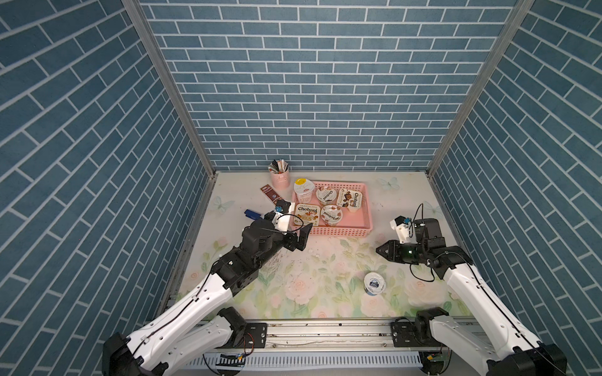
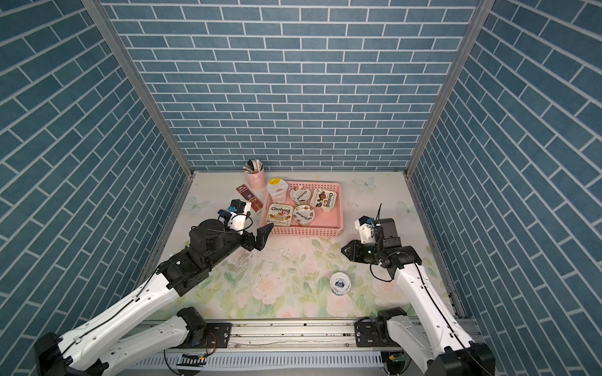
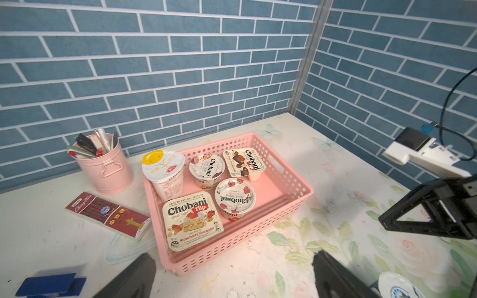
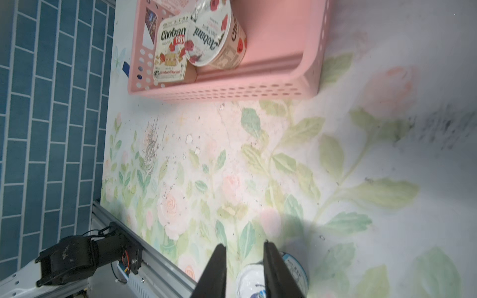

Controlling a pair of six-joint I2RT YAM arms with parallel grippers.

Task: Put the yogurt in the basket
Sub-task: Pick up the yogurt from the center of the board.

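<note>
The small blue-and-white cup (image 1: 374, 284) is the hard one to see from the right wrist. There it is cut off at the picture's edge and half covered by one finger. In both top views it stands upright on the flowered table (image 1: 293, 286), alone, near the front rail (image 1: 325, 332) and well apart from the basket (image 1: 338, 231).

The right hand (image 4: 244, 245) is near the cup but not touching it, fingers a little apart with nothing between them. The left hand (image 1: 299, 239) is spread wide and empty, and in a top view it overlaps the basket's near left corner.

A blue block (image 1: 252, 214) is partly hidden behind the left wrist; I cannot tell what it is.

Five cups fill the basket's left and middle: a tall yellow-topped cup (image 1: 304, 188), two round cups (image 1: 325, 195) (image 1: 331, 215) and two square cups (image 1: 307, 214) (image 1: 350, 199). Its right end is bare.

A pink pen pot (image 1: 280, 179) and a flat brown bar (image 1: 269, 192) sit left of the basket, toward the back wall. Between the lone cup and the basket the table lies open.
</note>
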